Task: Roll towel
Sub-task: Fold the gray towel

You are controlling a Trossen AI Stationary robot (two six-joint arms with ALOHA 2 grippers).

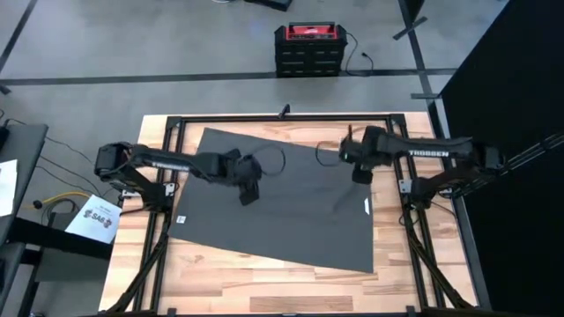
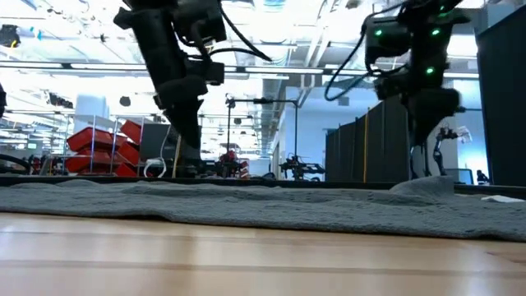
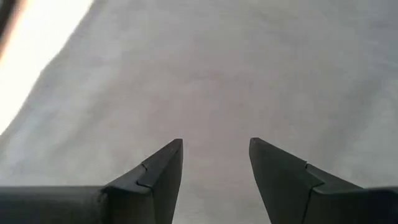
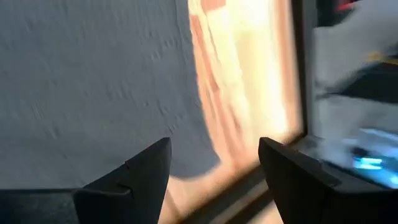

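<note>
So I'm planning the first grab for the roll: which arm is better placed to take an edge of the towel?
Probably the right. Its gripper hangs open right at the towel edge, with bare wood showing beyond. The left gripper, also open, hangs over the middle of the cloth, away from any edge.

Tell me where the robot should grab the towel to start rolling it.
Probably the far edge of the towel, which lies flat and spread across the table. The left gripper and right gripper, both open, hang above the towel, so move them to that edge, pinch it from above and roll toward the near side.
</note>
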